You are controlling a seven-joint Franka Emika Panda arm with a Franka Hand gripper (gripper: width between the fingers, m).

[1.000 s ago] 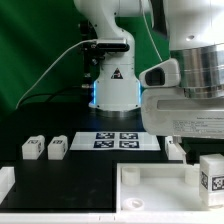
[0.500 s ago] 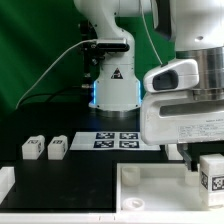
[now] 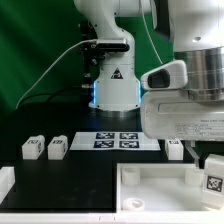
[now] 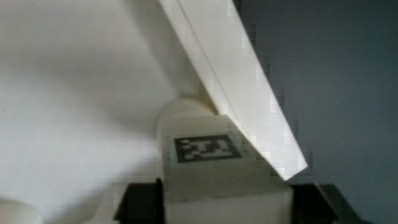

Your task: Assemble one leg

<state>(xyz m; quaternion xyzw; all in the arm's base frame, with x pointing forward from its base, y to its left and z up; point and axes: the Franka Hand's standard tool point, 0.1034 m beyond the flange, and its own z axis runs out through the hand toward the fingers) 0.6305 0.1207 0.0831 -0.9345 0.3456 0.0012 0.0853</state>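
A leg [image 4: 210, 150], a stubby white piece with a black-and-white tag, sits between my gripper's [image 4: 217, 204] dark fingers [image 4: 143, 204], which are shut on it. In the exterior view the held leg [image 3: 214, 180] is tilted at the far right, just over the right side of the large flat white tabletop [image 3: 150, 192], with the gripper [image 3: 208, 160] above it. In the wrist view the tabletop's edge [image 4: 231, 80] runs slantwise just beside the leg. Two more legs [image 3: 32, 148] [image 3: 57, 148] lie at the exterior view's left, and another leg [image 3: 174, 148] lies behind the gripper.
The marker board [image 3: 120, 139] lies in front of the robot base [image 3: 112, 90]. A white bracket-like piece [image 3: 5, 182] stands at the exterior view's lower left. The table is black and a green curtain hangs behind.
The gripper has closed on the leg, which has tilted a little. The loose legs have not moved.
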